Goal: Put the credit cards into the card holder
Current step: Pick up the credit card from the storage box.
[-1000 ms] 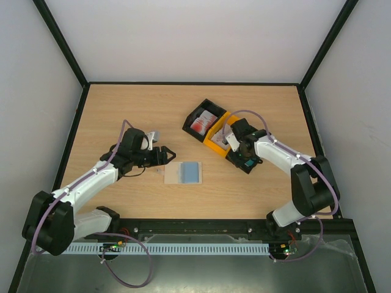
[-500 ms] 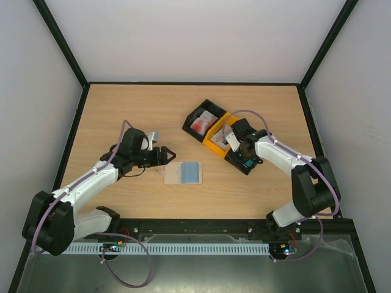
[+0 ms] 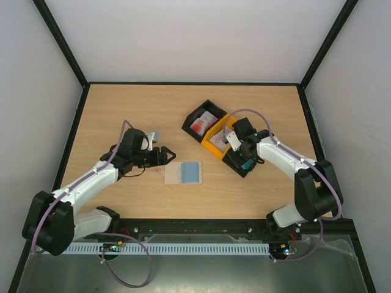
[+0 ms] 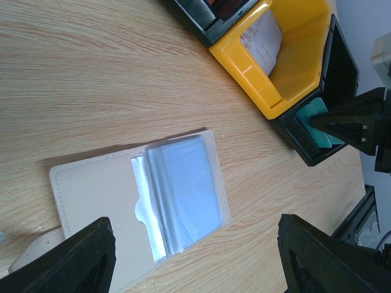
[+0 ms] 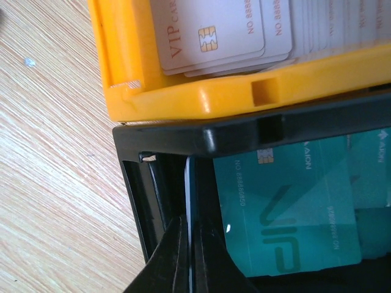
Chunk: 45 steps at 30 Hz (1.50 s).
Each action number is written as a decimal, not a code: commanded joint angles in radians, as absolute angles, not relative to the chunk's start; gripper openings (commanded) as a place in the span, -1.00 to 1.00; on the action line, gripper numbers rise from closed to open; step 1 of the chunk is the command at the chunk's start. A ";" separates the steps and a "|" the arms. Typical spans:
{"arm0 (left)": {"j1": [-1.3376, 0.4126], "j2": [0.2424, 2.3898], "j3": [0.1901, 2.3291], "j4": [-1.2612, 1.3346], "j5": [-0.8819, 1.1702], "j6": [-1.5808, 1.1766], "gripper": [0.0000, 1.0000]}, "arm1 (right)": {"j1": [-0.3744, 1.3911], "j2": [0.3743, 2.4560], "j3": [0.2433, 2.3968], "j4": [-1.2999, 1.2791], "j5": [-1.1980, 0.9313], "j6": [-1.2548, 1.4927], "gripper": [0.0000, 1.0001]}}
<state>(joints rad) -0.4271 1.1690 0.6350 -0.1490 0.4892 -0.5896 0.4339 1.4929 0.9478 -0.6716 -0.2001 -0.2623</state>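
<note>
The beige card holder lies open on the table, its clear pocket side to the right; it also shows in the left wrist view. My left gripper is open and empty, just left of and above the holder. My right gripper is shut on a teal credit card, held edge-on over the near black bin. More teal cards lie flat in that bin. Pale cards fill the orange bin. White cards with red print sit in the far black bin.
The three bins stand in a diagonal row right of centre. Black frame rails edge the table on all sides, with white walls beyond. A rail with cabling runs along the near edge.
My right gripper has shifted slightly with the teal card pinched in it, and the near black bin has nudged a little. The left arm and the holder have not moved.
</note>
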 commanded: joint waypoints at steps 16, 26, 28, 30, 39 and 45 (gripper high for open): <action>-0.600 1.301 0.736 -0.024 0.458 -0.679 0.49 | 0.434 1.424 1.021 -0.636 0.228 0.252 -0.96; -0.741 1.457 0.855 0.091 0.430 -0.755 0.50 | 0.433 1.497 1.014 -0.626 0.227 0.624 -0.96; -0.761 1.481 0.862 0.119 0.431 -0.772 0.50 | 0.433 1.487 1.004 -0.605 0.215 0.659 -0.96; -0.778 1.505 0.869 0.145 0.433 -0.790 0.50 | 0.434 1.466 0.976 -0.581 0.213 0.685 -0.96; -0.837 1.590 0.891 0.262 0.415 -0.858 0.49 | 0.379 1.297 0.869 -0.480 0.104 0.709 -0.96; -0.842 1.644 0.899 0.446 0.457 -1.032 0.53 | 0.215 1.093 0.750 -0.325 -0.219 0.642 -0.96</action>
